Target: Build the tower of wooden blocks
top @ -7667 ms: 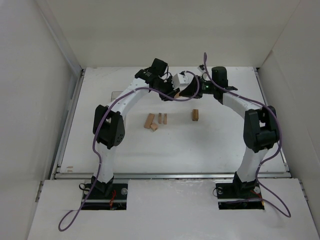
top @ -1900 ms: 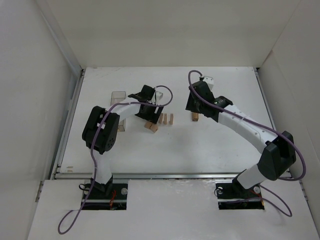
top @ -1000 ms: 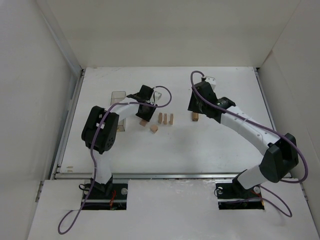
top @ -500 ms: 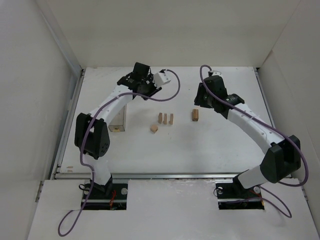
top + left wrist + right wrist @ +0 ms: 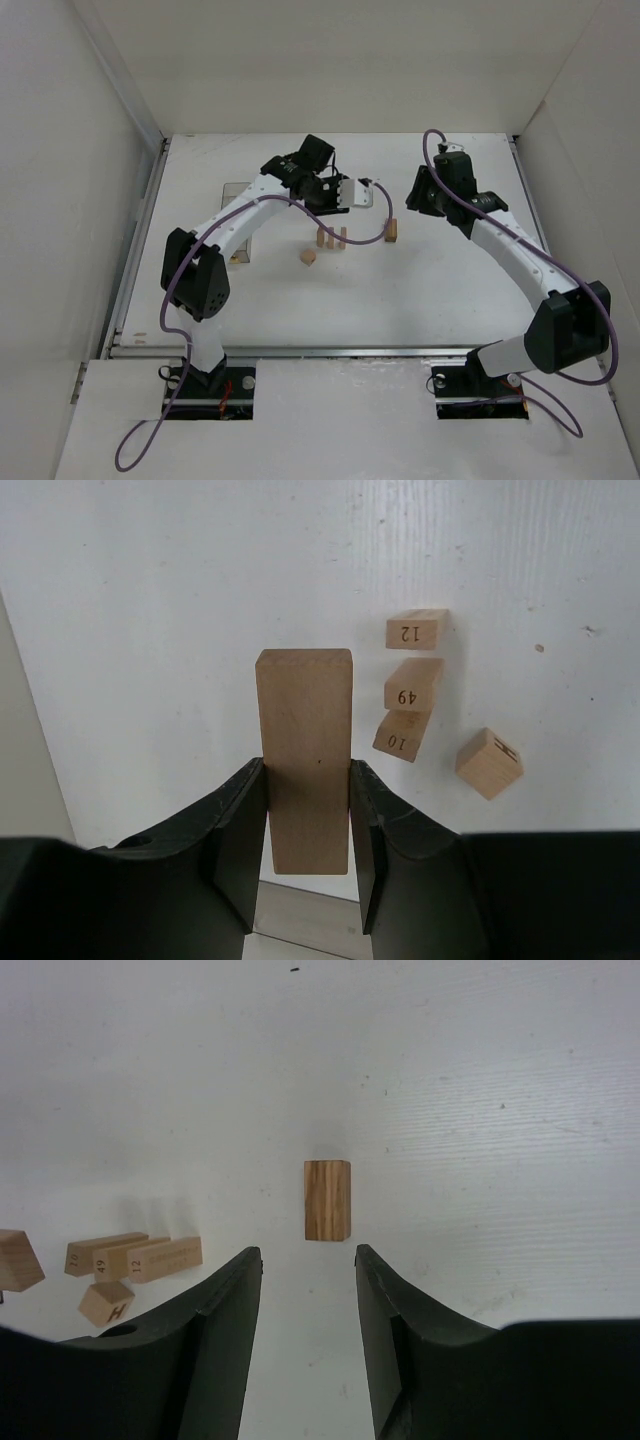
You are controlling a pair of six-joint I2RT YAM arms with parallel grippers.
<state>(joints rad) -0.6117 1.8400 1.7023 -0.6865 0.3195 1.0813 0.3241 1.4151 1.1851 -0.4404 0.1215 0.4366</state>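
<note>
Left gripper (image 5: 306,780) swung right, 1 plank (image 5: 303,742) between its fingers.

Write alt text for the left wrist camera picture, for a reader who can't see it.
The left gripper is clamped on a tan wooden plank, holding it over a white table. On the table to its right sit three small numbered blocks, marked 12, 49 and 10, and a cube marked H.

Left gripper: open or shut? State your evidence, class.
The left gripper is shut on a plank: both fingers press against its long sides.
</note>
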